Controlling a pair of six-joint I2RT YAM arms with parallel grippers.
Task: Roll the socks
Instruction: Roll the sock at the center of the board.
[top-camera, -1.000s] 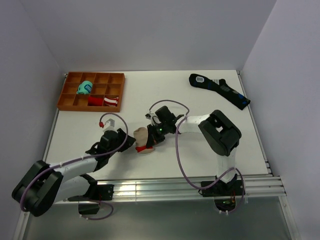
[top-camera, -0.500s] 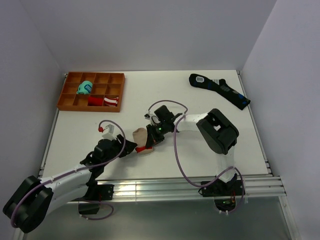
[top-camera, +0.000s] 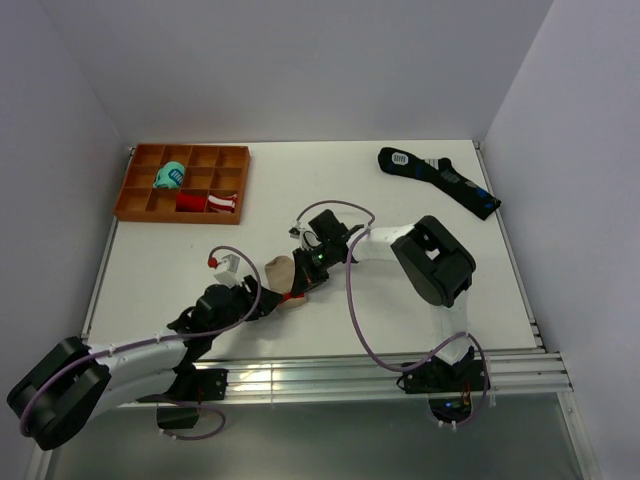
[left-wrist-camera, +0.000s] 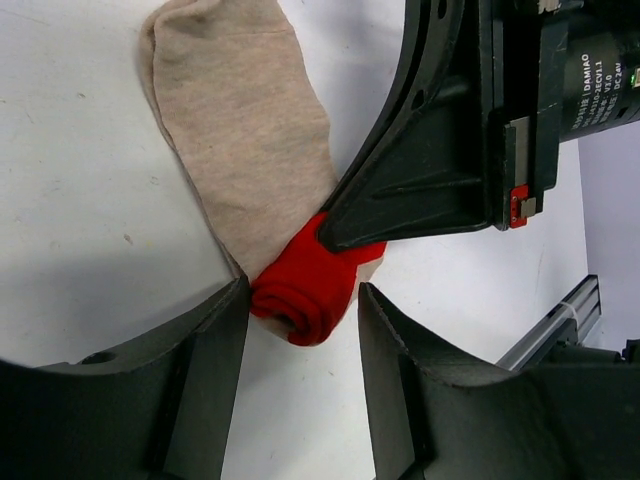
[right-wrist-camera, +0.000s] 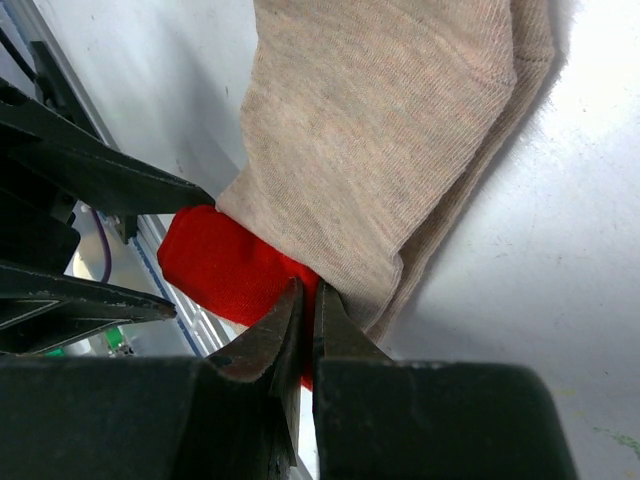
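The socks (top-camera: 283, 272) lie flat on the surface (top-camera: 400, 200), nearer the arms and right of the orange tray (top-camera: 207, 158). My right pincer (right-wrist-camera: 305, 310) pinches their red end; my left pincer (left-wrist-camera: 302, 300), spread wide, straddles that same end. I should tuck the red end under tightly, keeping both layers aligned.

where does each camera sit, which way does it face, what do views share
Top external: above and behind the bases, looking down on the table; left arm and right arm show.
Left wrist: on the left arm, facing along the open left gripper at the red end of the socks; its fingers show.
Right wrist: on the right arm, facing the right gripper pinched on that red end; its fingers show.
Both wrist views share the socks and the other gripper.
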